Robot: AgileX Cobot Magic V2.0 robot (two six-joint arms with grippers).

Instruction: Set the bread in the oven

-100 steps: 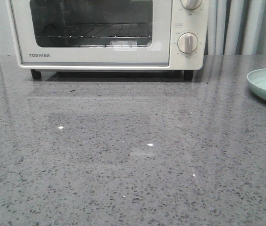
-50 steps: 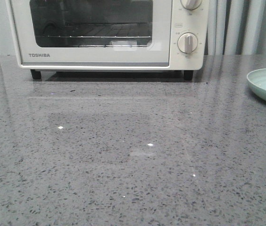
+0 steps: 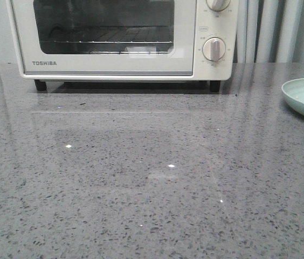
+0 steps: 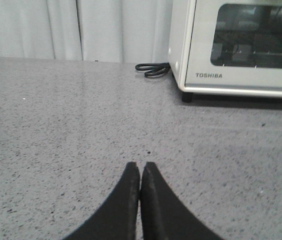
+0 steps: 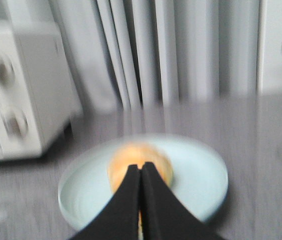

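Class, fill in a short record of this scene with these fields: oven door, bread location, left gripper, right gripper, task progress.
oven door: oven closed
bread location: bread on the pale teal plate, to the right of the oven
left gripper: left gripper shut, empty, above bare counter
right gripper: right gripper shut, in front of the bread, view blurred
task progress: bread not yet picked up

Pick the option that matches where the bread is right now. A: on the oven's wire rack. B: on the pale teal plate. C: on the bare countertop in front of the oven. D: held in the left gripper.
B: the right wrist view shows the bread lying on the plate, beside the oven, whose door is closed.
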